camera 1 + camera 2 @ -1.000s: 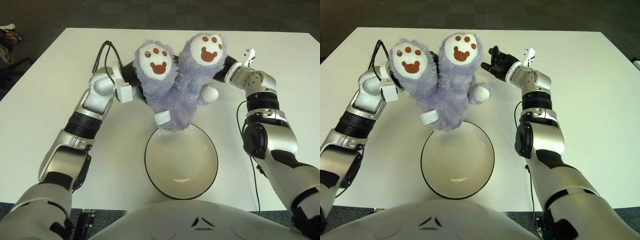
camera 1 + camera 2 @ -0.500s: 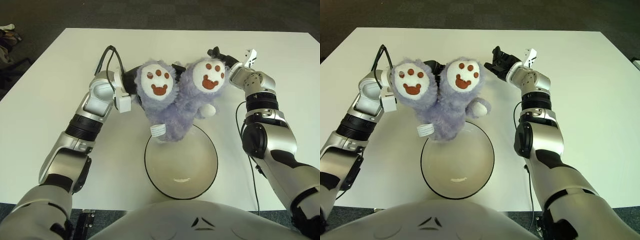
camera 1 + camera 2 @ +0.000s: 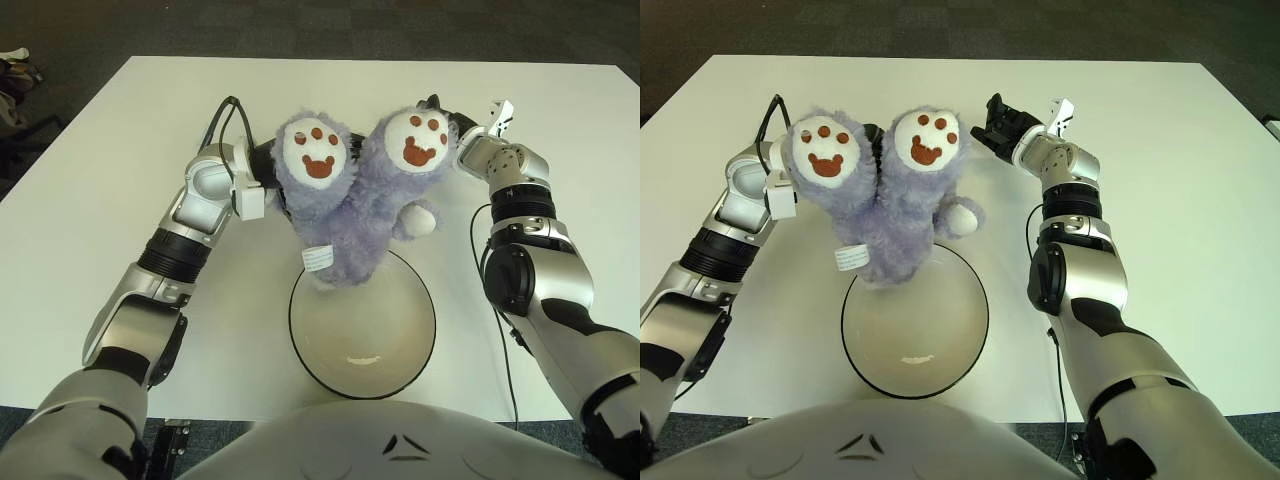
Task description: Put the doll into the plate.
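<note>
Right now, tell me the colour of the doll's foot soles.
White with reddish-brown paw prints on the purple doll; the left eye view shows them best.

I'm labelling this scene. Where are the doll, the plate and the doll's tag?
doll (image 3: 350,225): left eye view, on its purple furry body.
plate (image 3: 362,325): left eye view, on its bare cream inside.
tag (image 3: 849,259): right eye view, on the white label.

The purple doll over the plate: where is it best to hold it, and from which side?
Probably by its two legs, gripped from the left and right sides. The doll hangs upside down, paw soles up, body narrowing toward the plate, so the legs offer the widest hold.
</note>
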